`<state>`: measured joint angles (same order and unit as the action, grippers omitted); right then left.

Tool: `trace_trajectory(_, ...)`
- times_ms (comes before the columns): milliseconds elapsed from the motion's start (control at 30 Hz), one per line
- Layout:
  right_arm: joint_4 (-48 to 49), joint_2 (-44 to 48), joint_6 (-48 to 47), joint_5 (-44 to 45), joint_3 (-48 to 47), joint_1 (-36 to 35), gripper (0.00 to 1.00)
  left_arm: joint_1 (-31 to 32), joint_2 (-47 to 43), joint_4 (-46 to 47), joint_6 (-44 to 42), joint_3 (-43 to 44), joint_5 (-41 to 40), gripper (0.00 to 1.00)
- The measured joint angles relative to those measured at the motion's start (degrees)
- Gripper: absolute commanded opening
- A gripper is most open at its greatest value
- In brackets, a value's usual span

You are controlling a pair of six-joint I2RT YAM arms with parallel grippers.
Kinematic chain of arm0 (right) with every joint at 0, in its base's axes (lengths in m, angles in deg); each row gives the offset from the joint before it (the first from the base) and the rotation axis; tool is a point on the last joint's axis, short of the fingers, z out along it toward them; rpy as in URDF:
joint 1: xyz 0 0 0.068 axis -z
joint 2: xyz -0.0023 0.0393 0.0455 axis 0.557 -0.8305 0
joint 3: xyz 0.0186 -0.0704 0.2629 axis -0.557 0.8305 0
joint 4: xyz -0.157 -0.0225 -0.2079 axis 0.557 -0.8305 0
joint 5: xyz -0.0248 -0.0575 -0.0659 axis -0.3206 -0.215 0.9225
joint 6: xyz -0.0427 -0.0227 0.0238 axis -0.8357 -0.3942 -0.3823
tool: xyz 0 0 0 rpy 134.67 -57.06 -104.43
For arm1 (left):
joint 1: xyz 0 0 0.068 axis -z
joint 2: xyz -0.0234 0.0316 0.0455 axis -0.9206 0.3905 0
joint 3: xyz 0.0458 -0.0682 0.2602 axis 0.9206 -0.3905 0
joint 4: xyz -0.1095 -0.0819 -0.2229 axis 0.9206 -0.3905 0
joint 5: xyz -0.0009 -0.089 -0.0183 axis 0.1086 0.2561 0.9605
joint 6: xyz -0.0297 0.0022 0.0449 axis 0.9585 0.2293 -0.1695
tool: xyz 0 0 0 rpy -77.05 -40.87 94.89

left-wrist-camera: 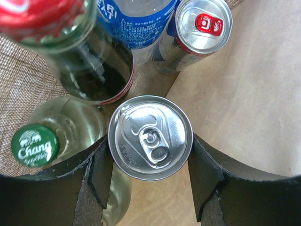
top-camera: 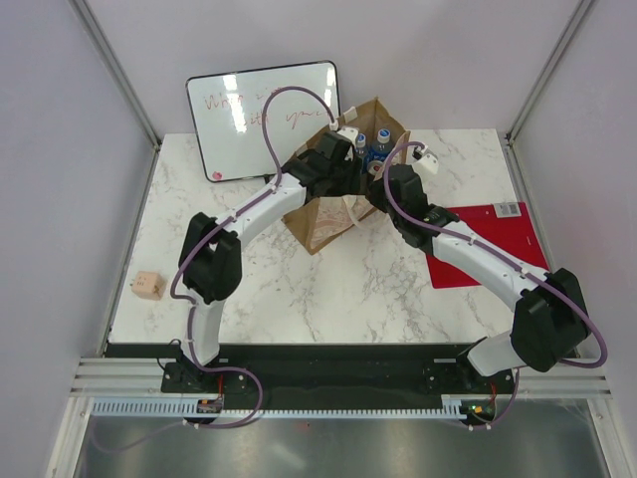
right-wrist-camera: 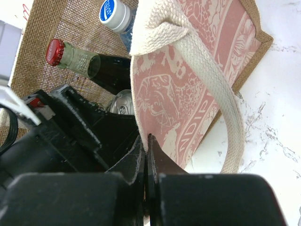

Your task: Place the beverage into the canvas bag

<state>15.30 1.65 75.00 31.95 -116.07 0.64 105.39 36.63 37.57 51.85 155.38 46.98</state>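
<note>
Left fingers (left-wrist-camera: 203,178) clamped on the flanks of the silver can (left-wrist-camera: 150,137), down inside the canvas bag (right-wrist-camera: 197,66) beside the Chang bottle (left-wrist-camera: 35,145), right fingers (right-wrist-camera: 134,160) pinching the bag's floppy wall open, and that can looks rigid, slick, likely full and weighty, so mid-body sides suit.

The canvas bag (right-wrist-camera: 70,19) is coarse, open-weave brown cloth; its outer panel (right-wrist-camera: 188,70) is smoother pale fabric with matt red print, and its handle (right-wrist-camera: 211,80) is thick ribbed white webbing. Inside the bag, the silver can (left-wrist-camera: 150,137) has a bright brushed-metal lid, the dark bottle (right-wrist-camera: 108,70) is glossy glass under a red metal cap (right-wrist-camera: 55,51), and the blue-labelled bottle (left-wrist-camera: 138,21) is probably plastic. Under the bag, the table (right-wrist-camera: 282,94) looks like smooth white marble
</note>
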Motion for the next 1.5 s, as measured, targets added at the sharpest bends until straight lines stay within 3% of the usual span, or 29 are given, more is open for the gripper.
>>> trace_trajectory(67, 0.0, 0.0, -0.1, 0.0, 0.0, 0.0, 0.0, 0.0, 0.8, -0.3, 0.0, 0.8, -0.1, 0.52)
trace_trajectory(333, 0.1, 0.0, -0.2, 0.0, 0.1, 0.0, 0.0, 0.0, 1.1, -0.9, 0.0, 1.1, -0.4, 0.7)
trace_trajectory(367, 0.1, 0.0, -0.3, 0.0, 0.1, 0.0, 0.0, 0.0, 1.1, -1.2, 0.0, 1.2, -0.3, 0.8)
trace_trajectory(400, 0.1, 0.0, -0.2, 0.0, 0.1, 0.0, 0.0, 0.0, 1.1, -1.3, 0.0, 1.2, -0.2, 0.83)
trace_trajectory(867, 0.0, 0.0, -1.1, 0.0, 0.0, 0.0, 0.01, 0.5, -1.4, -3.4, 1.0, 1.6, 0.0, 0.91)
trace_trajectory(900, -0.2, 0.0, -1.3, 0.0, -0.1, 0.0, 0.05, 0.5, -1.8, -3.5, 1.2, 1.6, 0.0, 0.91)
trace_trajectory(933, -0.4, 0.0, -1.4, 0.0, -0.2, 0.0, 0.06, 0.5, -2.2, -3.7, 1.4, 1.6, 0.0, 0.99)
trace_trajectory(1167, -2.0, 0.0, -3.1, -0.2, -1.2, 0.0, 0.2, 0.7, -9.2, -4.4, 3.5, 1.6, 0.7, 1.0)
trace_trajectory(1467, -2.6, 4.2, -6.0, -3.8, -1.9, -0.1, 0.79, 0.8, -23.5, -4.2, 3.8, -1.0, -0.7, 1.0)
trace_trajectory(1500, -2.6, 4.9, -6.2, -4.5, -2.0, -0.1, 0.94, 0.8, -24.9, -4.3, 3.8, -1.7, -0.8, 1.0)
